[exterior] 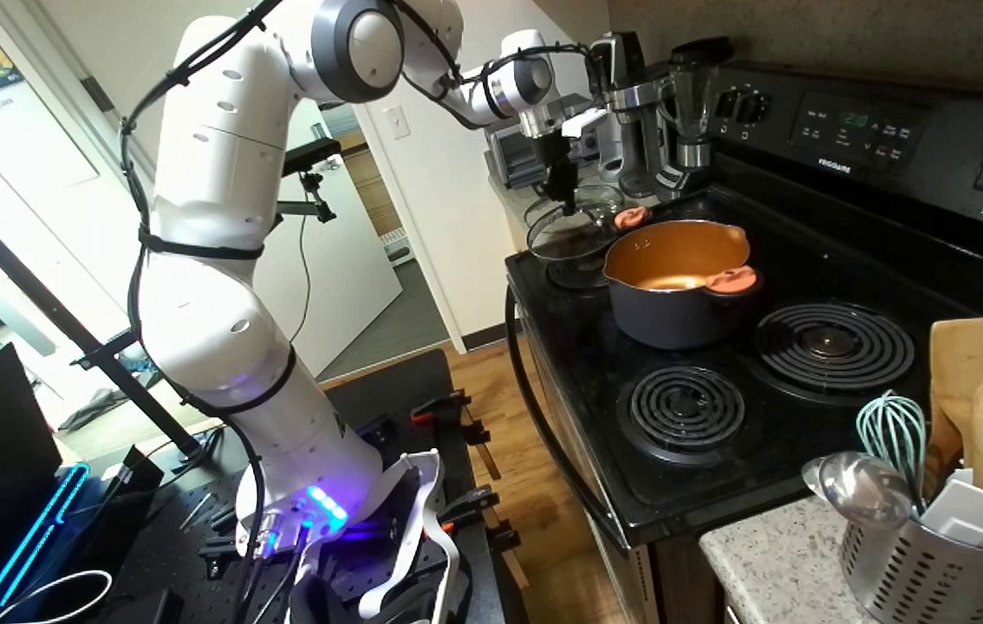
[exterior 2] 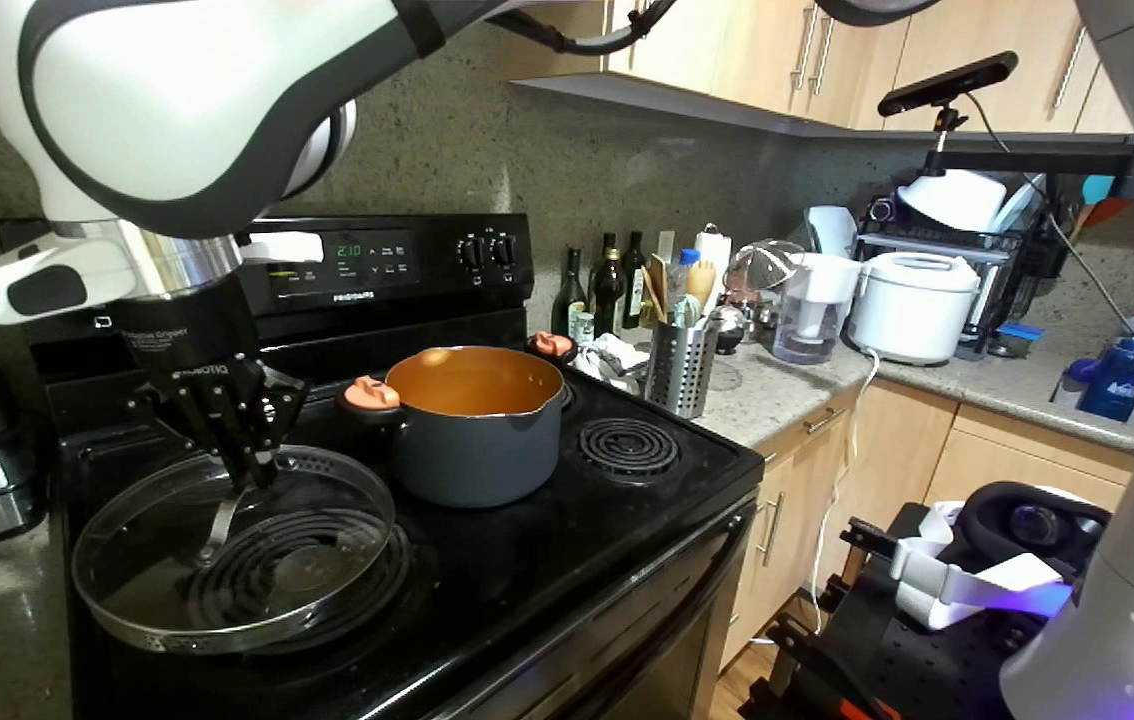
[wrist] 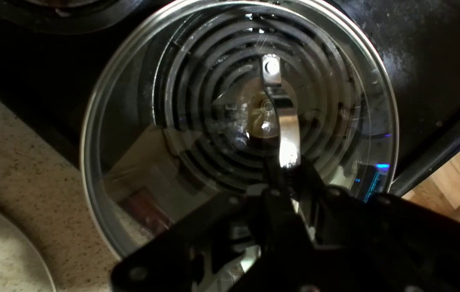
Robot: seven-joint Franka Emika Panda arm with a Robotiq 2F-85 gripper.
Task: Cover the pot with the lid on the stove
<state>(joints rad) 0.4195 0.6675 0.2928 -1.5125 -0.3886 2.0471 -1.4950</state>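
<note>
While the gripper (exterior 2: 252, 478) grasps the glass lid (exterior 2: 252, 570) by its metal strap handle (wrist: 290, 129), fingers (wrist: 278, 215) clenched on the strap, the lid is over the coil burner (exterior: 578, 276) at the stove's (exterior 2: 517, 550) front corner on the blender (exterior: 689, 108) side; whether its rim touches the coil I cannot tell. The strap's long axis slants from that corner toward the diagonally opposite rear corner. Near it, toward the middle of the stovetop, the pot (exterior 2: 472, 455) stands upright, orange inside bare, well in from the front edge that faces the black desk (exterior: 392, 381). Its two side handles (exterior 2: 372, 393) line up roughly parallel to the rear edge; one pouring lip (exterior 2: 532, 408) faces the front.
</note>
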